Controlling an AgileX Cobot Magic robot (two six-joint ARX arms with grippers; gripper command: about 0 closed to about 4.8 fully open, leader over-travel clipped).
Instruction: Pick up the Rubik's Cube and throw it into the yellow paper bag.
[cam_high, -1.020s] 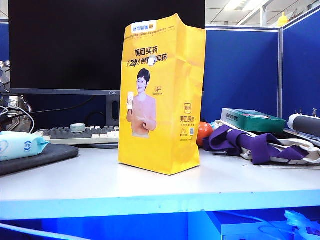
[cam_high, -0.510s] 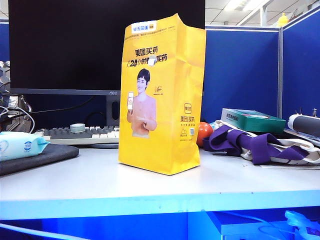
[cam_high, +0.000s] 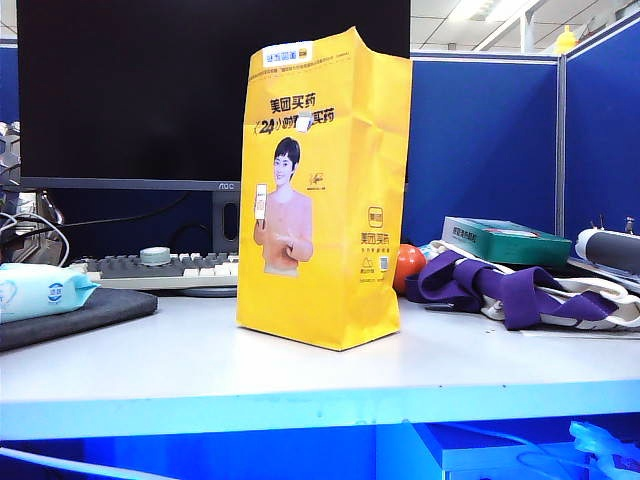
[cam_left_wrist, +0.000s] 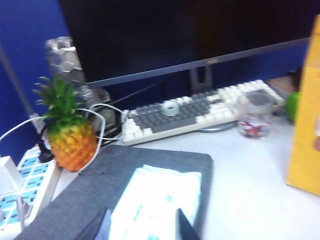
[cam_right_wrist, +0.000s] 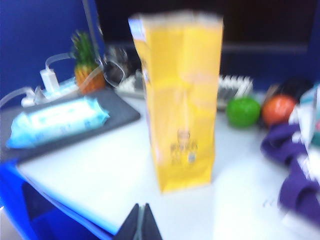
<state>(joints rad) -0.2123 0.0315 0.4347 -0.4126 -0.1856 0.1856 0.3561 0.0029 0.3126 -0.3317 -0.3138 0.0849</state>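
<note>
One yellow paper bag is seen upright near the middle of the surface, mouth up. The Rubik's Cube is not visible in any view. One keyboard and one monitor are placed behind the bag; one wipes pack lies on a grey pad at the exterior view's left; one orange ball, purple straps and one teal box are crowded at its right. One pineapple is seen beyond the pad. Bare surface is left in front of the bag up to the near edge. Left tool is held apart over the wipes, nothing gripped. Right tool is clenched, empty, short of the bag.
</note>
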